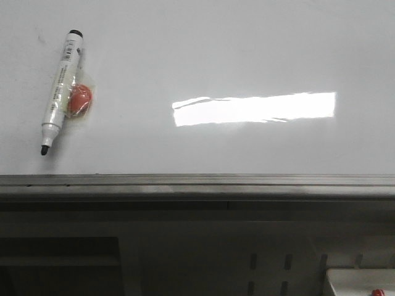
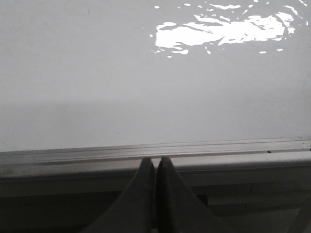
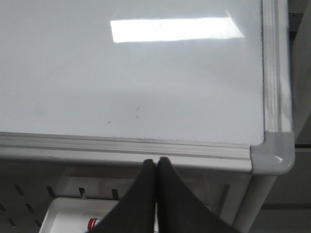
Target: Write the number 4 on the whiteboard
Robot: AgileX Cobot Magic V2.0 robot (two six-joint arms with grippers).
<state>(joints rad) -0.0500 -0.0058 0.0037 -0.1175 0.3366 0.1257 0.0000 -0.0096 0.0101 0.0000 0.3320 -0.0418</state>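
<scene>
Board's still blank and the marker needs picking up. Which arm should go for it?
Left, probably. The marker lies uncapped at the whiteboard's left side, the left arm's side. Both the left claw and right claw are shut and empty; the right one sits by the board's right corner.

One whiteboard, one marker, one red magnet, two pincers

Left claw and right claw both closed.

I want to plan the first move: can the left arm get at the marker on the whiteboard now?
Probably yes. The marker lies uncovered on the whiteboard, left side; only a red magnet touches it. The left gripper is shut and must open.
</scene>
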